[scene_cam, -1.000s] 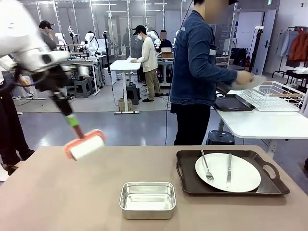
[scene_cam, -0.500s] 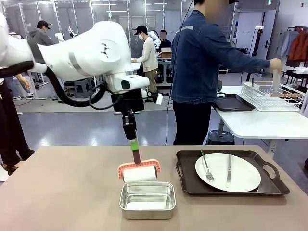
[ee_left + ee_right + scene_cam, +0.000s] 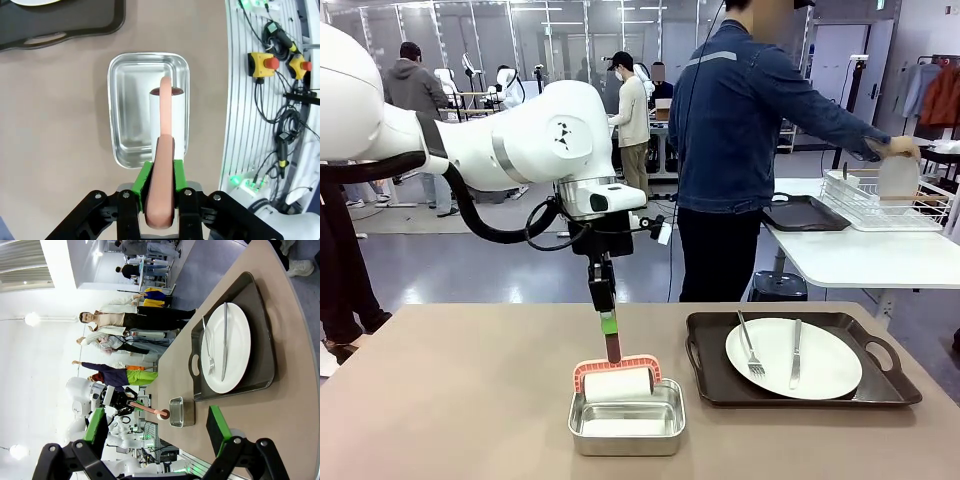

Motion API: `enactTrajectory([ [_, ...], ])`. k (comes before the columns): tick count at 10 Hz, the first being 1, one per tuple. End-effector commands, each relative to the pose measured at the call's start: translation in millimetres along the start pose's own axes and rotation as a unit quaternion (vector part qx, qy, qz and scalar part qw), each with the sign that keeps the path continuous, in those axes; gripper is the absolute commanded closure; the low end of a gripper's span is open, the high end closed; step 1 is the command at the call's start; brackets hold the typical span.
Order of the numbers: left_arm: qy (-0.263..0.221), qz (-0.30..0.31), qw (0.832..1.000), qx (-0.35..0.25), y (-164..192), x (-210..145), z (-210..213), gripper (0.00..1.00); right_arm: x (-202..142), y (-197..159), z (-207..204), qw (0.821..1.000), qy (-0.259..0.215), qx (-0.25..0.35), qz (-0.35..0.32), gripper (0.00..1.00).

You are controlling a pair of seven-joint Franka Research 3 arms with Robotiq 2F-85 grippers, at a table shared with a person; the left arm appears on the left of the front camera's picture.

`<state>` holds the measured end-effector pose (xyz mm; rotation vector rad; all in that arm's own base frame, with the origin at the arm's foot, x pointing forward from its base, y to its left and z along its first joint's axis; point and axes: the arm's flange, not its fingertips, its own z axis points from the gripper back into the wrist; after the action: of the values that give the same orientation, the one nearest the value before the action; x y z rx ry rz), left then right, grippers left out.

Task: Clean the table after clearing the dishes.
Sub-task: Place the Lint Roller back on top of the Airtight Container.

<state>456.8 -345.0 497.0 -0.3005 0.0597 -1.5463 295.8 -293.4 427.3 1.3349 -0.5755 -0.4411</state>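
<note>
cleaning cannot cover the whole table (image 3: 440,400) while one tray (image 3: 705,388) sits on its right part, carrying a plate (image 3: 825,372), a fork (image 3: 748,348) and a knife (image 3: 796,352). risk: if wiping starts now, the sweep is likely to meet the tray rim, push the tray toward the table edge and rattle the cutlery off the plate. the person (image 3: 730,140) stands at the far side, turned to a white side table (image 3: 860,262), with one hand (image 3: 895,148) at a dish rack (image 3: 880,205). a wide swing of the left arm (image 3: 520,140) toward that side could come near the person's back.

the steel pan (image 3: 626,432) stands on the table near the front edge, just left of the tray. the roller (image 3: 616,385) hangs over the pan, its white drum still above the rim. risk: a descent at an angle could press the drum on a wall and tip or slide the light pan.

the left gripper (image 3: 608,322) has its jaws pinching the roller's pink handle between the green pads (image 3: 144,180). the handle is long and looks smooth, so a side load at the drum could turn it in the grip. the right gripper (image 3: 157,432) has its jaws spread wide and holds nothing; no risk is judged from it as it stands.
</note>
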Motion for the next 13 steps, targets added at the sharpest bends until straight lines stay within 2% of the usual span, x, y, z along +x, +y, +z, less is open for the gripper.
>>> enactTrajectory([
  [1, -0.005, -0.027, 1.000, 0.008, 11, 4, -6, 0.78, -1, 3, 0, 1.000, 0.000, 0.004, 0.008, 0.00],
  [5, 0.023, -0.030, 0.999, 0.010, 45, 11, -48, 0.78, -1, 3, 0, 1.000, 0.000, 0.004, 0.008, 0.00],
  [8, 0.038, -0.017, 0.999, 0.017, 65, 8, -60, 0.78, -1, 3, 0, 1.000, 0.000, 0.004, 0.008, 0.00],
  [9, 0.047, -0.012, 0.999, 0.022, 68, 7, -61, 0.47, -1, 3, 0, 1.000, 0.000, 0.004, 0.008, 0.00],
  [10, 0.052, -0.015, 0.998, 0.026, 70, 7, -62, 0.42, -1, 3, 0, 1.000, 0.000, 0.004, 0.008, 0.00],
  [11, 0.054, -0.014, 0.998, 0.028, 70, 8, -62, 0.11, -1, 3, 0, 1.000, 0.000, 0.004, 0.008, 0.00],
  [13, 0.049, -0.012, 0.998, 0.027, 70, 6, -59, 0.00, -1, 3, 0, 1.000, 0.000, 0.004, 0.008, 0.00],
])
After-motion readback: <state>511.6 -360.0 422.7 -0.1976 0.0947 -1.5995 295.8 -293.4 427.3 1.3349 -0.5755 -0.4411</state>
